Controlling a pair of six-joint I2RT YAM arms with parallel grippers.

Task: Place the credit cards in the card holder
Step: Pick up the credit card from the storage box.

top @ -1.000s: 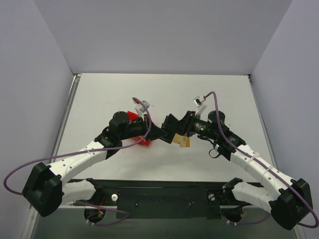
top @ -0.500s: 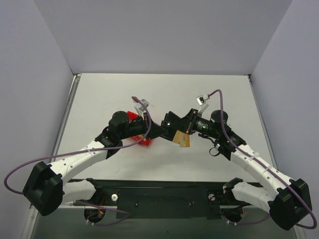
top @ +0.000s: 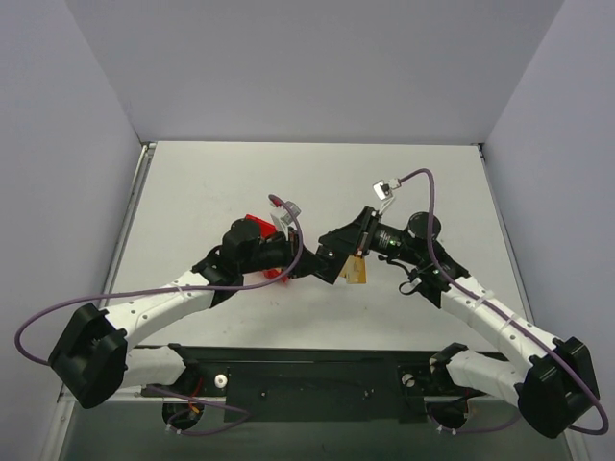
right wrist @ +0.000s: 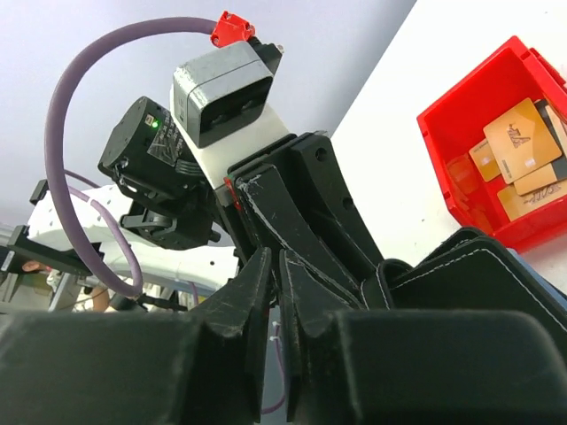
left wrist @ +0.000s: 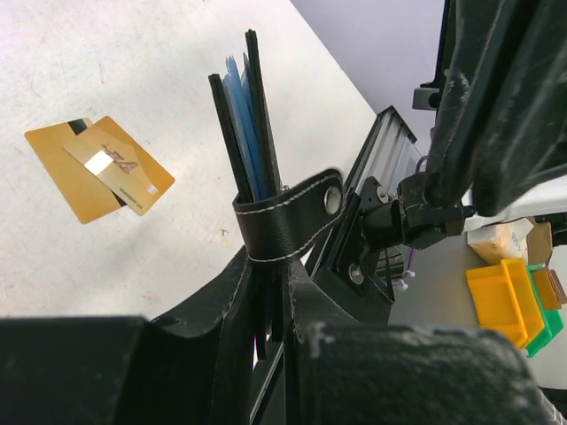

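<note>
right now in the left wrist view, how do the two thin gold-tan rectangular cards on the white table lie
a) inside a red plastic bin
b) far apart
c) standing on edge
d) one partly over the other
d: the gold-tan cards lie flat on the white table, the upper one partly covering the lower.

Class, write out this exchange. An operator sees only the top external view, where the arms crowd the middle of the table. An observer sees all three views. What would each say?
Operator: What is in the red bin? I can't see inside it.
Observer: Several gold cards lie in it.
Operator: How is the card holder being held?
Observer: The left fingers grip it standing on edge, with its black leaves fanned and blue showing between them.
</note>
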